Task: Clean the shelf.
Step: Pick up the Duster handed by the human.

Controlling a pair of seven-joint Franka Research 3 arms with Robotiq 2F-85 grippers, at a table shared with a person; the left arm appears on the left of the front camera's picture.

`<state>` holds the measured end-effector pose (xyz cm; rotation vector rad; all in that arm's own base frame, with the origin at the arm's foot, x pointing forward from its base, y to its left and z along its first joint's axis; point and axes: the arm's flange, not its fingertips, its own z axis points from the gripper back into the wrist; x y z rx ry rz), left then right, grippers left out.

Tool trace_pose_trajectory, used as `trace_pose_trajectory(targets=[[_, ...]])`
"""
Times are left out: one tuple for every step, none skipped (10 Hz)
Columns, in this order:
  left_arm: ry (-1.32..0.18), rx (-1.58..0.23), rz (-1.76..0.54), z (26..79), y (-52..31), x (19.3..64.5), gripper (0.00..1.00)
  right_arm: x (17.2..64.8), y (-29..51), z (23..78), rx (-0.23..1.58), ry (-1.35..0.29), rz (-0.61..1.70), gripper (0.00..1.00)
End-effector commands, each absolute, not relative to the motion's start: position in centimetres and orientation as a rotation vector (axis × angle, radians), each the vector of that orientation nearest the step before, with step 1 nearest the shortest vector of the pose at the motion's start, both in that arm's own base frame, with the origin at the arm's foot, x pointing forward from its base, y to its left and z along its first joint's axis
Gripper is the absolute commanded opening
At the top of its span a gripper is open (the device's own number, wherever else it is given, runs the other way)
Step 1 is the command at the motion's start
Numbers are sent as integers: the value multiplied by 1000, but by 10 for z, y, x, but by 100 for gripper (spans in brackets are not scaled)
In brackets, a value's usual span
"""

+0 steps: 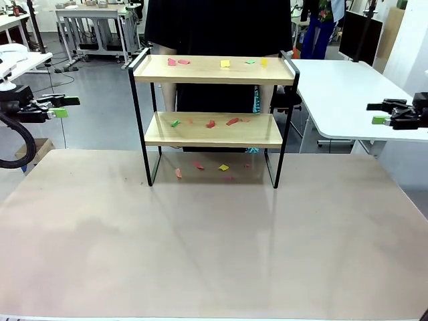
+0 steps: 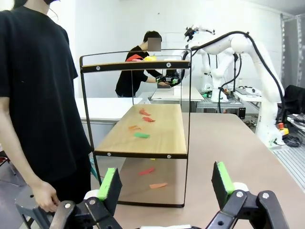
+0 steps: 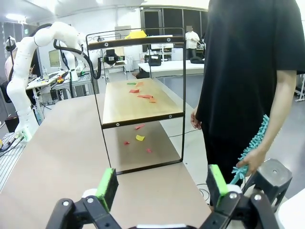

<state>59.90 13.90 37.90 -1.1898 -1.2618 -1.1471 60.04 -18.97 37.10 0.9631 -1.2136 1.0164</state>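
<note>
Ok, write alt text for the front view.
A small two-tier shelf stands on the table, coloured scraps scattered on both its wooden boards and on the tabletop beneath. A person in black stands behind it, and the left arm and right arm sit at the picture's edges, jaws open.

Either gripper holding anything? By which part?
Neither: the left gripper and right gripper are open and empty. The person's hand grips a teal fluffy duster at its lower end.

Left claw [image 1: 63, 107], right claw [image 1: 376, 114] raised at sides, both spread wide, pointing inward.
</note>
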Motion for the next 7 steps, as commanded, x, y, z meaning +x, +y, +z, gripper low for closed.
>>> trace_pose_trajectory(targets=[[-1265,-1169,-1161,379,139,599,100,601,-189,372,960,-1216,1017,100],[-1265,-1169,-1161,379,139,599,100,601,-189,372,960,-1216,1017,100],[-1265,-1169,-1161,379,139,599,100,601,-189,372,960,-1216,1017,100],[-1265,-1169,-1161,379,139,599,100,601,-189,372,960,-1216,1017,100],[-1265,-1169,-1161,379,139,599,100,601,-189,372,960,-1216,1017,100],[-1265,-1169,-1161,379,139,599,100,601,-189,372,960,-1216,1017,100],[-1265,-1169,-1161,379,139,599,100,601,-189,372,960,-1216,1017,100]])
